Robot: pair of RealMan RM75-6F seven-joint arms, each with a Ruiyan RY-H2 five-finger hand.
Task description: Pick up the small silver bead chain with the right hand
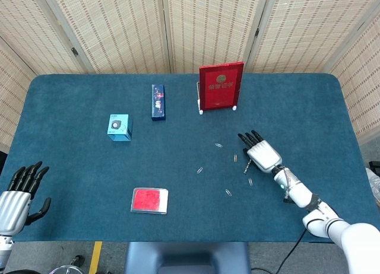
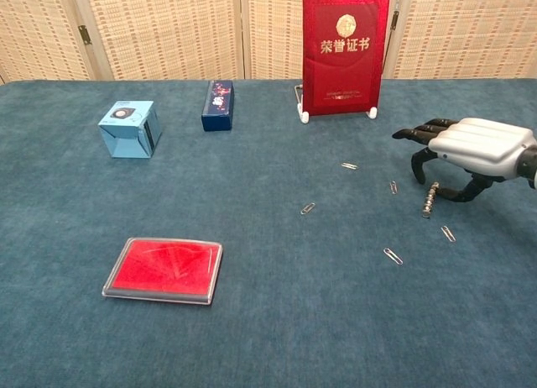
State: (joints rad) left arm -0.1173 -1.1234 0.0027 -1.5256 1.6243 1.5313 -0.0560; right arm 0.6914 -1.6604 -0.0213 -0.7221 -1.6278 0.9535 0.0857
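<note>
The small silver bead chain (image 2: 430, 200) lies straight on the blue cloth; in the head view the bead chain (image 1: 247, 165) peeks out at the hand's left edge. My right hand (image 2: 470, 149) hovers palm down just over its far end, fingers spread and curved, holding nothing; the same right hand (image 1: 261, 152) shows right of centre from the head. My left hand (image 1: 16, 197) hovers over the table's near left corner, fingers apart and empty.
Several paper clips (image 2: 392, 256) are scattered around the chain. A red certificate (image 2: 345, 50) stands on a holder behind. A dark blue box (image 2: 217, 105), a light blue cube (image 2: 128, 128) and a red ink pad (image 2: 164, 269) sit to the left.
</note>
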